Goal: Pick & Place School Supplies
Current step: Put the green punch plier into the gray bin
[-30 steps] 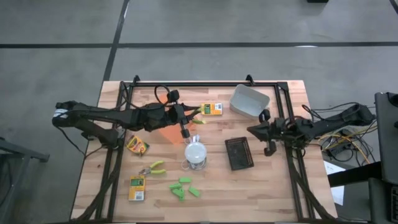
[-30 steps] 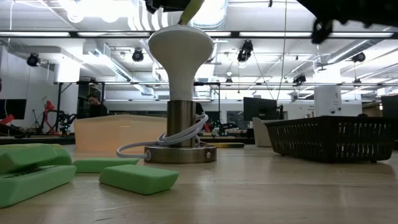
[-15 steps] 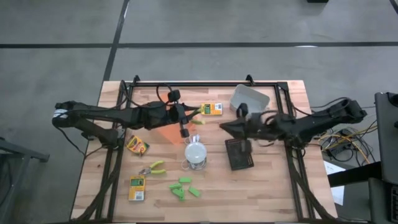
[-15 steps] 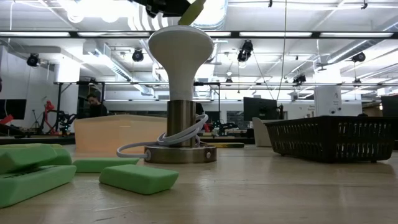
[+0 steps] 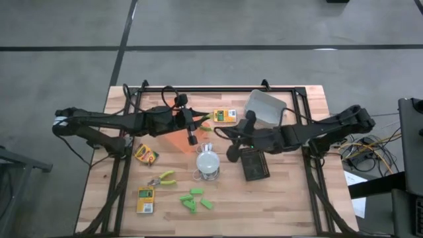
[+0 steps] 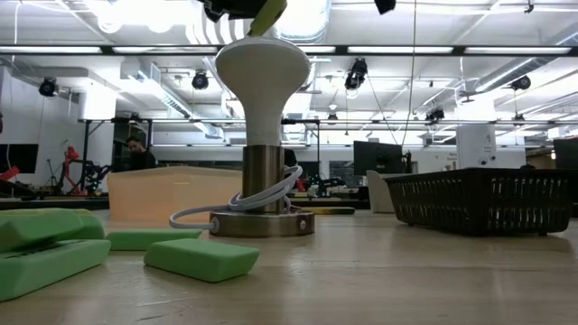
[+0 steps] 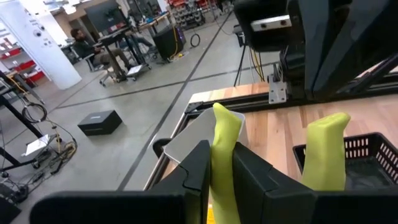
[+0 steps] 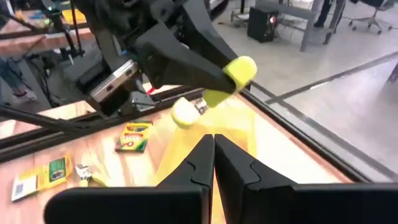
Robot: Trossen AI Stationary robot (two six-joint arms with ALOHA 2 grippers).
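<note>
L gripper over the orange tray, jaws clamped on a yellow-green-handled tool, held up off the worktop. R gripper jaws closed, empty, near L gripper, by the black basket. Green chunks, pliers, crayon boxes on the worktop near its front-left part.

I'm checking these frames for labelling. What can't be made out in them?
- Tool in left gripper: left wrist view, fingers hide its working end.
- Orange tray: high view, left arm covers much.
- Box print: high view, too small.
- Right gripper: low view, mostly cut off by top edge.
</note>
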